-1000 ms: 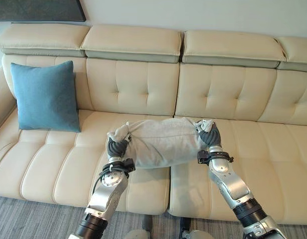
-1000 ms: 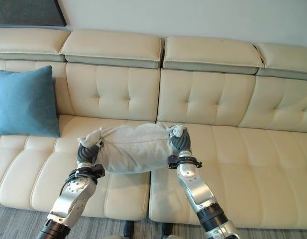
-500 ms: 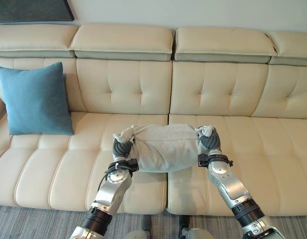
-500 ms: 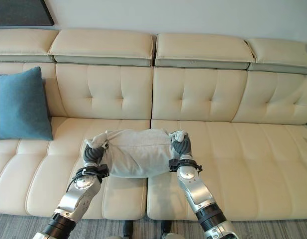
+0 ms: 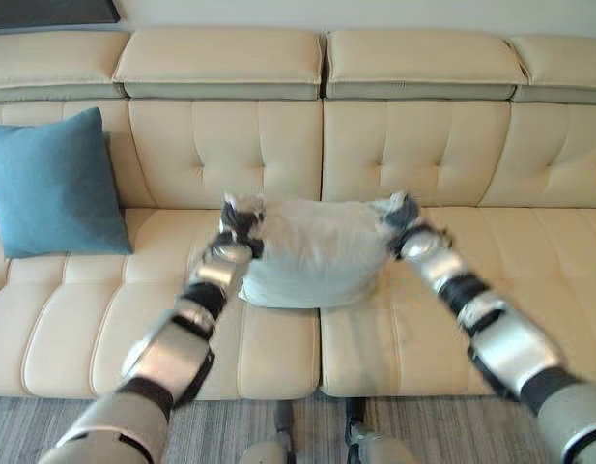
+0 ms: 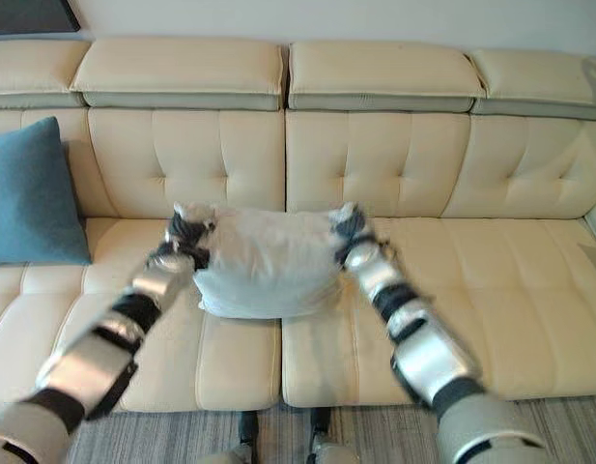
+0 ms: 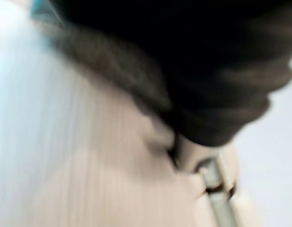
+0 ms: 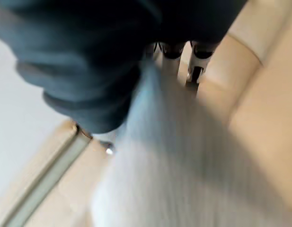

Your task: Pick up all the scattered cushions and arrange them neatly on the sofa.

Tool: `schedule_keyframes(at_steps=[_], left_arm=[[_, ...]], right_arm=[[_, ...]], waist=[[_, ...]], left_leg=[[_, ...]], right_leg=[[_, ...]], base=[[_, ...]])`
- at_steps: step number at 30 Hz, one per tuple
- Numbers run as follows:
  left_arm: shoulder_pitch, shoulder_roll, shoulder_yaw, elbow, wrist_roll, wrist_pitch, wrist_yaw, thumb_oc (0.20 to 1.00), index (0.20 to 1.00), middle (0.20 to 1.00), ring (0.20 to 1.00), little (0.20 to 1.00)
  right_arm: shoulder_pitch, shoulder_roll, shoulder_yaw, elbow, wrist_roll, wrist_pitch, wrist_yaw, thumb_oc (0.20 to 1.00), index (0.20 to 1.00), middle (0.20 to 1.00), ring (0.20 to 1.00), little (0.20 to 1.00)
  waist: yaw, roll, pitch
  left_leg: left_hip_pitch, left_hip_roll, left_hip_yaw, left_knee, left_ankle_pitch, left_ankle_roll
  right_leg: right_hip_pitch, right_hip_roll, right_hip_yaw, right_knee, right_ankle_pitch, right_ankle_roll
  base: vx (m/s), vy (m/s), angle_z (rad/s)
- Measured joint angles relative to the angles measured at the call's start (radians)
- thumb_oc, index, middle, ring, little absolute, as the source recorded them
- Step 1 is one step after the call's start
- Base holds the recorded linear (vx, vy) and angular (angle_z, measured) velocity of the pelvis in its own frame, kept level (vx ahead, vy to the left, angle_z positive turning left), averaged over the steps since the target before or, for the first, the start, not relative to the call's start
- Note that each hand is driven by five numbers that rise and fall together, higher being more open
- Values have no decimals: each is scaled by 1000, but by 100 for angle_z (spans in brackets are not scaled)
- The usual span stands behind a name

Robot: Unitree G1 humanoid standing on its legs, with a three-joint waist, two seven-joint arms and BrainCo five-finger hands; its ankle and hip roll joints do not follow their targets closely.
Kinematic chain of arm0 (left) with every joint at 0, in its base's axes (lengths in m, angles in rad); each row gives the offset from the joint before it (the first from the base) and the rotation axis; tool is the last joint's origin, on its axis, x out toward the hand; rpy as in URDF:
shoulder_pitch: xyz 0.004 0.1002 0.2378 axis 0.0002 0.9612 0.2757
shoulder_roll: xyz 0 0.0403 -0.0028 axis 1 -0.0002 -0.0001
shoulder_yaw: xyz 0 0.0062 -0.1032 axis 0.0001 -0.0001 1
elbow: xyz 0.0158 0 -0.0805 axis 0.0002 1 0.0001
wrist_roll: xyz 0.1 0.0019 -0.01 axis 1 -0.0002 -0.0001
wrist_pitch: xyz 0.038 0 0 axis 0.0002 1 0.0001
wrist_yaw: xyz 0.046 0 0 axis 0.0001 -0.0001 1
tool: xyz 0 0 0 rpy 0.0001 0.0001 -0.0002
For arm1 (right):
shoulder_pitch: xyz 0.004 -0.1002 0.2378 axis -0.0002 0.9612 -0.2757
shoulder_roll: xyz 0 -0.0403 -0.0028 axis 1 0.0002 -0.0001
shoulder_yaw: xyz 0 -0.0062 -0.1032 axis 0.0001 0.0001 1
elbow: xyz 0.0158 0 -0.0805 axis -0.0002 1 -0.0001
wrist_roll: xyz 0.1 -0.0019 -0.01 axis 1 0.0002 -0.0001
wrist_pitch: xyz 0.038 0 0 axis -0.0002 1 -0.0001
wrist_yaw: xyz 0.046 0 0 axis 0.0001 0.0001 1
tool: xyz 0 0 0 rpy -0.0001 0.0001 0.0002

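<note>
On a cream sofa (image 5: pixel 413 329) with a blue cushion (image 5: pixel 54 184) propped at one end, both arms hold a grey cushion (image 5: pixel 312 253) above the seat, left hand (image 5: pixel 238 224) and right hand (image 5: pixel 401 217) clutching its upper corners. Placement appears underway; next, it needs setting upright against the backrest.

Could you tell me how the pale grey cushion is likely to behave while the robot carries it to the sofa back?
The pale grey cushion looks soft and floppy: its corners bunch up where the left hand and right hand grip it. It is probably light for its size. It seems unlikely to slip or break.
</note>
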Motion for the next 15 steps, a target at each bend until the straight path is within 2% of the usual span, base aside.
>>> schedule_keyframes(at_steps=[1,3,4,6,9,10,11,12,13,14,15], left_arm=[[-36,2,-2,67,-32,6,-19,1000,1000,1000,1000,1000],[-58,27,35,90,-118,9,-40,1000,1000,1000,1000,1000],[-27,41,140,23,-232,5,-49,1000,1000,1000,1000,1000],[31,65,201,-64,-330,-20,-55,1000,1000,1000,1000,1000],[177,104,325,-86,-437,-41,-82,1000,1000,1000,1000,1000],[191,115,330,-70,-443,-39,-76,1000,1000,1000,1000,1000],[262,150,371,-78,-451,-38,-94,1000,1000,1000,1000,1000],[326,174,405,-58,-450,-38,-90,1000,1000,1000,1000,1000],[371,189,410,-64,-419,-36,-98,1000,1000,1000,1000,1000],[485,206,411,-90,-316,-35,-128,1000,1000,1000,1000,1000],[548,205,412,-75,-269,-20,-134,1000,1000,1000,1000,1000]], right_arm=[[-35,2,9,56,1,14,23,1000,1000,1000,1000,1000],[-61,-33,2,83,1,42,57,1000,1000,1000,1000,1000],[-38,-72,-82,46,19,39,61,1000,1000,1000,1000,1000],[38,-115,-193,-33,65,30,41,1000,1000,1000,1000,1000],[264,-116,-424,-120,221,-37,4,1000,1000,1000,1000,1000],[279,-121,-419,-96,232,-30,-6,1000,1000,1000,1000,1000],[377,-128,-512,-108,264,-51,-9,1000,1000,1000,1000,1000],[455,-137,-546,-102,279,-57,-16,1000,1000,1000,1000,1000],[510,-139,-570,-134,281,-65,-18,1000,1000,1000,1000,1000],[638,-135,-614,-185,285,-96,0,1000,1000,1000,1000,1000],[701,-138,-619,-170,286,-93,3,1000,1000,1000,1000,1000]], waist=[[1,-1,-2],[0,-5,-4],[-1,-4,-4],[-1,-4,-4],[-4,-3,-3],[-4,-3,-3],[-5,-2,-2],[-7,-1,-1],[-7,-1,-1],[-9,3,1],[-9,5,1]], left_leg=[[0,2,0,0,0,0],[-1,4,-1,0,0,0],[-1,5,-2,0,0,0],[6,7,-2,0,0,0],[56,8,9,-2,-4,-3],[64,7,13,-2,-5,-3],[72,9,17,-7,-17,-9],[77,9,18,-8,-17,-9],[81,10,19,-8,-17,-9],[103,10,20,-9,-23,-9],[115,10,20,-9,-35,-12]], right_leg=[[0,1,0,0,0,0],[-1,5,0,0,0,0],[-1,10,1,0,0,0],[6,9,1,0,0,0],[54,9,0,0,-6,2],[61,9,0,0,-8,2],[68,10,2,0,-19,3],[72,10,3,0,-19,2],[75,10,4,0,-20,3],[97,10,4,-2,-27,4],[110,9,5,-6,-39,3]], base=[[0,0,0],[18,1,0],[64,10,3],[96,14,1],[51,7,-6],[27,6,-8],[28,18,-7],[8,21,-5],[0,0,0],[0,0,0],[0,0,0]])
